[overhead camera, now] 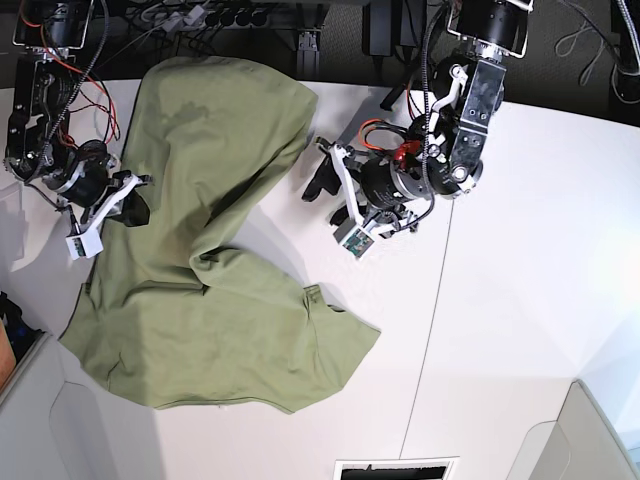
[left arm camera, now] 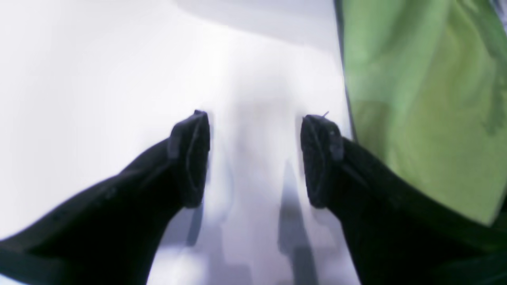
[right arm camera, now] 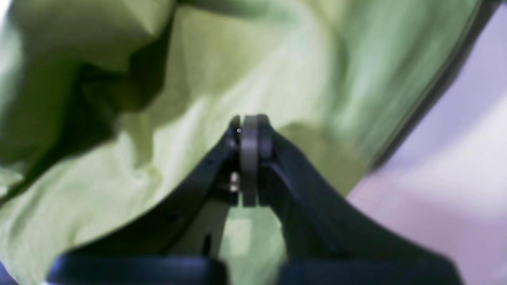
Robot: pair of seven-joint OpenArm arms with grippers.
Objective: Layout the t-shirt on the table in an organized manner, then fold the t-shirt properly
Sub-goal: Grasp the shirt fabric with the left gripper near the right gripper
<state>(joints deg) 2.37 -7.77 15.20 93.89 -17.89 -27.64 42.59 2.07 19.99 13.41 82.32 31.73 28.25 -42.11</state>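
The olive-green t-shirt [overhead camera: 220,300] lies rumpled and partly doubled over on the left half of the white table [overhead camera: 520,300]. My right gripper [overhead camera: 137,208] is at the shirt's left edge. In the right wrist view, the right gripper [right arm camera: 249,118] is shut above wrinkled t-shirt cloth [right arm camera: 198,79], and I see no cloth between the pads. My left gripper [overhead camera: 325,190] hovers just right of the shirt's upper edge. Seen from the left wrist, the left gripper [left arm camera: 255,118] is open over bare table [left arm camera: 99,79], with the t-shirt [left arm camera: 416,99] to its right.
A thin dark seam [overhead camera: 430,330] runs across the table right of the shirt. Cables and a power strip [overhead camera: 200,15] line the back edge. Grey panels sit at the front left corner [overhead camera: 40,420] and front right corner [overhead camera: 590,440].
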